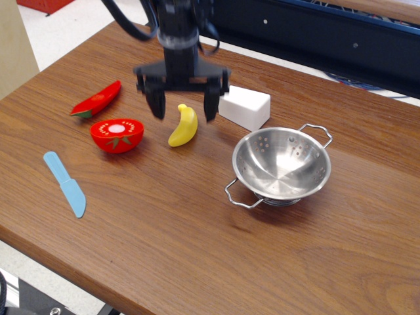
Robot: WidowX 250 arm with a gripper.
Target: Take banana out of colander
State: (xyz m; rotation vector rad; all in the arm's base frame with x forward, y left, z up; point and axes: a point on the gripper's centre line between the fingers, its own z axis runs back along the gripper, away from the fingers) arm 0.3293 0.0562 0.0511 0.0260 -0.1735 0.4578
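- We see a dark wooden table point(197, 230) from above and in front, with one black robot arm coming in from twelve o'clock.
- The gripper point(183, 111) hangs over the table with its two fingers point(157, 105) spread wide apart, holding nothing.
- The banana point(184, 126) lies on the wood beneath the gripper, between the two fingers as we see it and touching neither; whether the fingertips are above it or level with it we cannot tell.
- The colander point(281, 164) stands upright at about four o'clock from the banana, well apart from it, and its shiny bowl is empty. We judge the task as good as done.
- How the banana would handle, as we judge it: small, smooth, glossy yellow plastic, so probably light, stiff and a little slippery, and not fragile. Its curve means it could roll or swivel if nudged at one end.
- Where we would take hold: across the thick middle, with the fingers on the two long sides, not at the narrow tips.
- A halved red tomato point(117, 134) sits at nine o'clock from the banana, close by. A red chili pepper point(97, 100) lies at about ten o'clock, farther off.
- A white block-shaped shaker point(246, 107) lies at two o'clock from the banana, just beside the right-hand finger in our view.
- A light blue toy knife point(65, 184) lies at about eight o'clock, well apart.
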